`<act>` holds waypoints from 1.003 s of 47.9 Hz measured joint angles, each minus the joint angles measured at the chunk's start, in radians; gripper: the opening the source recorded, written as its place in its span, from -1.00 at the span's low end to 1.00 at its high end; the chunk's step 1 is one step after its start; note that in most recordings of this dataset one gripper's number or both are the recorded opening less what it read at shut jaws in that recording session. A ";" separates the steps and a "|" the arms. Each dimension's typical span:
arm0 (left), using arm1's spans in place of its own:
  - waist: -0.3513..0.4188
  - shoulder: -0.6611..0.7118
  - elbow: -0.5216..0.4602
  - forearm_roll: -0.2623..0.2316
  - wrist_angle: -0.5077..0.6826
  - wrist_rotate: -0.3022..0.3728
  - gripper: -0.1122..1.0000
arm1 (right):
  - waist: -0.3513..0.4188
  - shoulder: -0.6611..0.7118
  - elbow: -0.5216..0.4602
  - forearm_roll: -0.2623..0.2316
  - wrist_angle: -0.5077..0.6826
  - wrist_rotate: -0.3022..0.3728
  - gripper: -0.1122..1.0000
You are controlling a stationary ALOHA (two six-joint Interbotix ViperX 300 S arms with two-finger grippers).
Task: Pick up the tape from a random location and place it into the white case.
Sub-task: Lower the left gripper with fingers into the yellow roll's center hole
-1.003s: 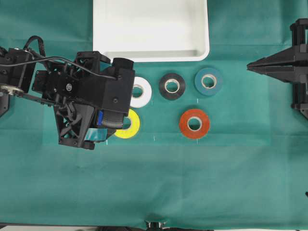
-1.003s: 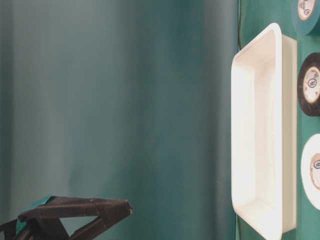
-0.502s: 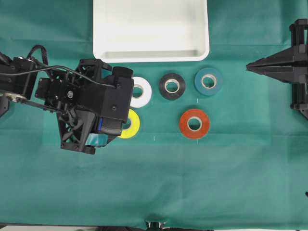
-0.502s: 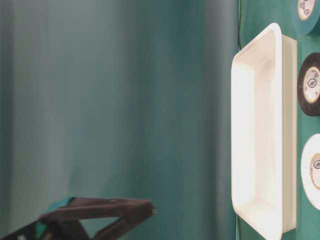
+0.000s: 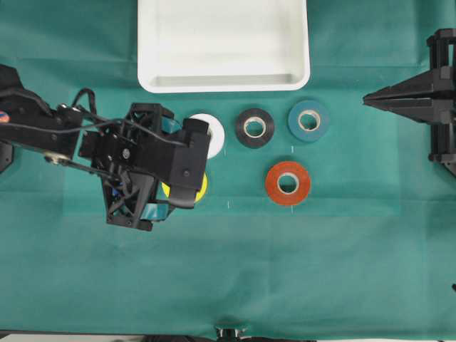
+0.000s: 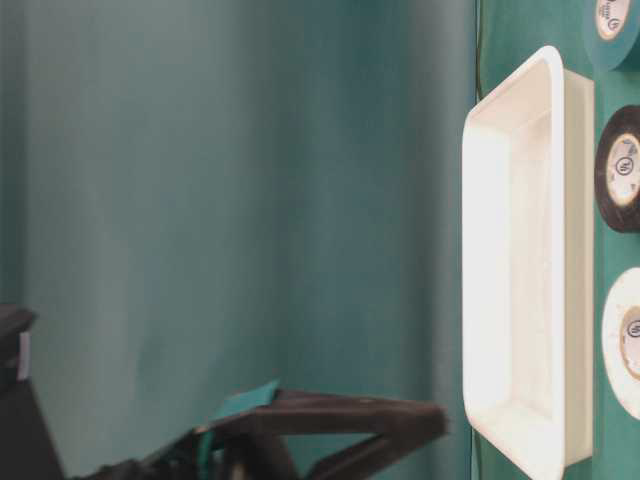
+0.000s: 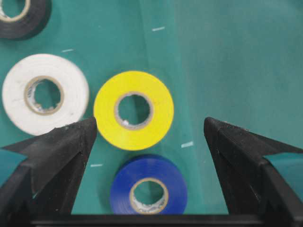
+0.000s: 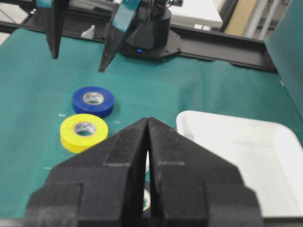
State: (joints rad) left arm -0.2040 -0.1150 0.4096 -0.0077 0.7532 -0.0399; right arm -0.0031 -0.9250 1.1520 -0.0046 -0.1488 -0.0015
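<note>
Tape: bright yellow ring-shaped roll with a pale core, lying flat on the green cloth, just beside the white roll and the blue roll, not yet gripped.

Green table cloth: covers the whole work surface.

White case: large shallow white rectangular plastic tray with raised rim, at the far edge of the cloth, well apart from the tape.

Left gripper: above the tape, jaws spread wide, one on either side of the roll. Judged step: the approach. It should centre over the yellow roll and descend straight, keeping the fingers clear of both neighbours before closing.

Right gripper: parked aside, jaws pressed together, holding nothing.
</note>
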 measured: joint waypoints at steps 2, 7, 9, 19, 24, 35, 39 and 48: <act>-0.003 0.009 0.009 0.000 -0.008 0.000 1.00 | 0.002 0.002 0.000 0.000 0.000 0.000 -0.80; -0.006 0.035 0.031 0.000 -0.029 0.000 1.00 | 0.002 0.006 0.000 0.000 0.000 0.000 -0.80; -0.008 0.043 0.037 0.000 -0.040 0.000 1.00 | 0.002 0.008 0.000 0.000 0.000 -0.002 -0.80; -0.009 0.083 0.057 0.000 -0.087 0.000 1.00 | -0.006 0.012 0.000 0.000 0.002 0.000 -0.80; -0.018 0.101 0.060 0.000 -0.106 0.000 1.00 | -0.009 0.017 0.000 0.000 0.000 0.000 -0.80; -0.041 0.127 0.060 0.002 -0.132 0.000 1.00 | -0.014 0.023 0.000 0.000 0.000 0.000 -0.80; -0.043 0.137 0.064 0.000 -0.135 0.000 1.00 | -0.014 0.025 0.000 0.000 0.000 0.000 -0.80; -0.043 0.163 0.081 0.002 -0.169 0.000 1.00 | -0.014 0.028 0.000 0.000 0.000 0.000 -0.80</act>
State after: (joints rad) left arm -0.2470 0.0476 0.4909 -0.0061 0.5844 -0.0399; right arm -0.0169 -0.8974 1.1520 -0.0046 -0.1488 -0.0015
